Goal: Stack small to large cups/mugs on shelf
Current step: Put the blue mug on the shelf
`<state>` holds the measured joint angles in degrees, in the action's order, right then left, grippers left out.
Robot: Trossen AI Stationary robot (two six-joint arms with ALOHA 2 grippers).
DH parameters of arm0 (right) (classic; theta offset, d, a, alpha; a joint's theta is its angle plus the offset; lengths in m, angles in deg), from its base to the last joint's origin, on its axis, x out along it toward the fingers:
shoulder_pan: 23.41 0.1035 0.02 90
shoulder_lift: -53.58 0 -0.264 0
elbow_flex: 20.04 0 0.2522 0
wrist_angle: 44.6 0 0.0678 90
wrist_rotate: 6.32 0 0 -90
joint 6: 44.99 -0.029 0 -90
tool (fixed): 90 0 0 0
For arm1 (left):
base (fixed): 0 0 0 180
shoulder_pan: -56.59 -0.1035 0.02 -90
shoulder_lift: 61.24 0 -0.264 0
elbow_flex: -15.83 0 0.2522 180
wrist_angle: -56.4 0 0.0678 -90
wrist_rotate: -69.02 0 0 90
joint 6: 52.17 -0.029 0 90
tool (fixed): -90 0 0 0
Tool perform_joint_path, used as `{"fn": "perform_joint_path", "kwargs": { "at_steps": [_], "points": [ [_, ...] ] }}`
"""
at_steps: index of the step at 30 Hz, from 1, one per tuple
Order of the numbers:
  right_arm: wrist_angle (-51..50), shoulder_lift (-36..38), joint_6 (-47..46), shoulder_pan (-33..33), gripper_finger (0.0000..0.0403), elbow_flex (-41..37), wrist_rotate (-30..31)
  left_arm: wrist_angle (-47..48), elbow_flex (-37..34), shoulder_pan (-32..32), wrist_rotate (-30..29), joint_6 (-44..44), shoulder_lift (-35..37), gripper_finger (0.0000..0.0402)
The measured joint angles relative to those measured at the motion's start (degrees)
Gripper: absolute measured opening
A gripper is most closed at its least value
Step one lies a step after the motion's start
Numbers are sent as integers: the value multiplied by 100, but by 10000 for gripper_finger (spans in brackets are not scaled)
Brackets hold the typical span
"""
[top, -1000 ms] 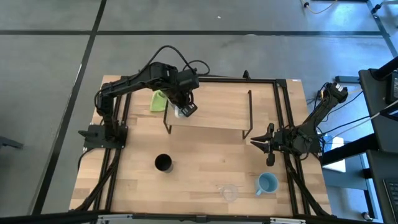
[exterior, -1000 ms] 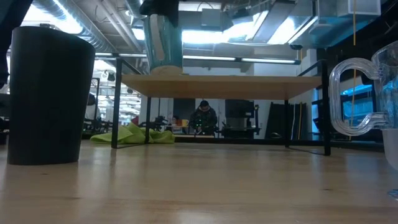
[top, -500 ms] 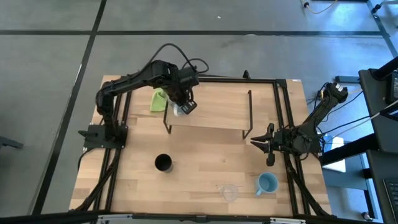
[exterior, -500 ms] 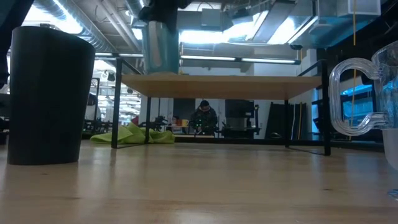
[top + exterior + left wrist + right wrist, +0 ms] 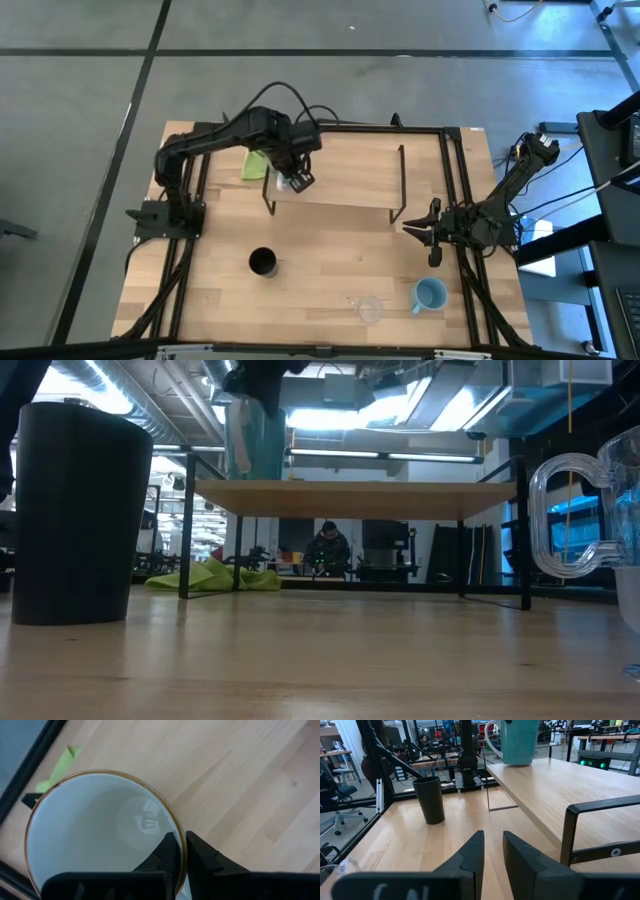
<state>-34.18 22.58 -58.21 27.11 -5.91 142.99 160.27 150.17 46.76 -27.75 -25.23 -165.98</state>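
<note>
Wooden table (image 5: 330,270) with a low shelf (image 5: 350,170) — the teal mug (image 5: 292,180) is being placed.
Left gripper (image 5: 179,851) pinches the mug's rim, one finger (image 5: 167,851) inside the wall, one outside, holding it over the shelf's end. Whether it touches the board cannot be told. Next, by judgement: lower it upright, then let go. Right gripper (image 5: 491,851) waits part-open, empty — the black cup (image 5: 262,262) well ahead of its fingers.
</note>
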Motion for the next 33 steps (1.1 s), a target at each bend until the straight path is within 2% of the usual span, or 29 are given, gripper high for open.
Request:
{"fn": "perform_joint_path", "kwargs": {
  "at_steps": [33],
  "points": [
    [0, 0, 2, 0, 72, -2, 0, -29, 76, 60, -120, -10, -40, 18]
  ]
}}
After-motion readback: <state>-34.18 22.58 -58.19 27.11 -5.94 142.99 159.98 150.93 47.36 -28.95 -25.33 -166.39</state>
